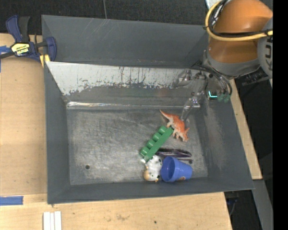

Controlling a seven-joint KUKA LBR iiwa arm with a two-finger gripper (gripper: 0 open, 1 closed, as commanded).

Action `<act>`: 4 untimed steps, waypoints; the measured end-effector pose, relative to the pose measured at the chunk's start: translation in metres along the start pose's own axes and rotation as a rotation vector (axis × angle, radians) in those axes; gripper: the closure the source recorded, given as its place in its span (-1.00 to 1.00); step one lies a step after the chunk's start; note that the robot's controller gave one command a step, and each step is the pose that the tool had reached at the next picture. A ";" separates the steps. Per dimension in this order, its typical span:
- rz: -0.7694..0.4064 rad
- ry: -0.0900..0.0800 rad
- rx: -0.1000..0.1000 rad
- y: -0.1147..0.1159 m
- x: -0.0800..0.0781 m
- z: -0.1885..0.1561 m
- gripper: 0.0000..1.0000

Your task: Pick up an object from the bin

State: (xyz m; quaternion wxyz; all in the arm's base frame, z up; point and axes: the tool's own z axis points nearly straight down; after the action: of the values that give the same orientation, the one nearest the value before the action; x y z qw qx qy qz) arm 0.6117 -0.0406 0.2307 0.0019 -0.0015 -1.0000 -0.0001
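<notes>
**Nothing picked yet: gripper low at the far right of the bin**

The pick appears to be at an early stage. All 5 loose things lie on the floor of the grey metal bin [101,138], clustered toward its near right, and none is raised. Closing on 1 of them and lifting it out are both left to do.

The gripper [188,108] hangs low by the far wall, under the arm's orange cover. I cannot tell whether it is spread or pressed together, and nothing is visibly pinched in it.

Closest to it is a small orange plastic dinosaur [176,123], just to its near side; contact between them is unclear. Nearer and to the left lies a green toothed plastic bar [156,142], then a dark purple flat piece [175,153], a blue plastic cup on its side [175,170] and a small white and brown figure [152,168].
</notes>
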 end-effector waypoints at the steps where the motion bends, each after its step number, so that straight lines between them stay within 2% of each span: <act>1: -0.001 -0.008 0.001 0.000 -0.001 -0.005 -1.00; 2: -0.153 -0.010 0.001 0.011 0.012 0.044 -1.00; 3: -0.398 -0.007 0.001 0.026 0.034 0.068 -1.00; 4: -0.490 -0.010 0.002 0.021 0.028 0.083 -1.00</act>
State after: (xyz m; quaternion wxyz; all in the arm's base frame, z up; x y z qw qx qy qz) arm 0.5838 -0.0200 0.1478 -0.0029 0.2414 -0.9704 0.0004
